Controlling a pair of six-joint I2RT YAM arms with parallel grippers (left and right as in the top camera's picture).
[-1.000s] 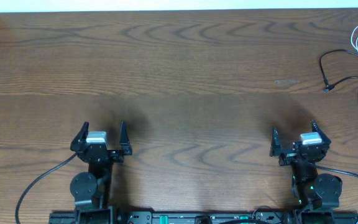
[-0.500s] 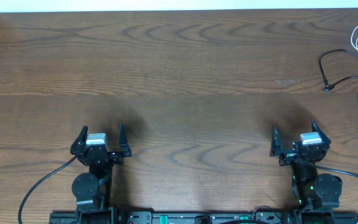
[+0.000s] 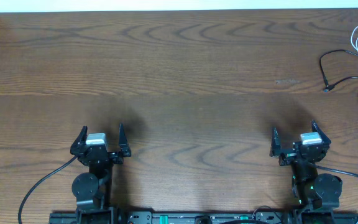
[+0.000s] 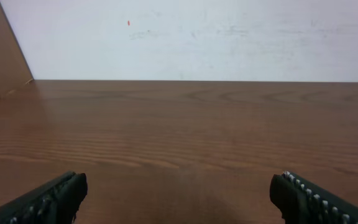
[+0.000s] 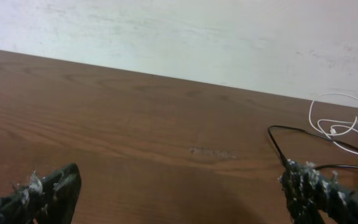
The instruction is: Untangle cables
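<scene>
looped white cable (image 3: 354, 38), kinked black cable (image 3: 353, 78), grained wooden table (image 3: 179, 74)

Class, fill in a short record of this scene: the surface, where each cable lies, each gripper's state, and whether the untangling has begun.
surface: wooden table
black cable: far right side, one plug end showing, runs out of frame
white cable: looped at the far right corner, close to the black one
left gripper: open, empty, far from both cables
right gripper: open, empty, nearer the cables, touching neither
progress: not begun
</scene>
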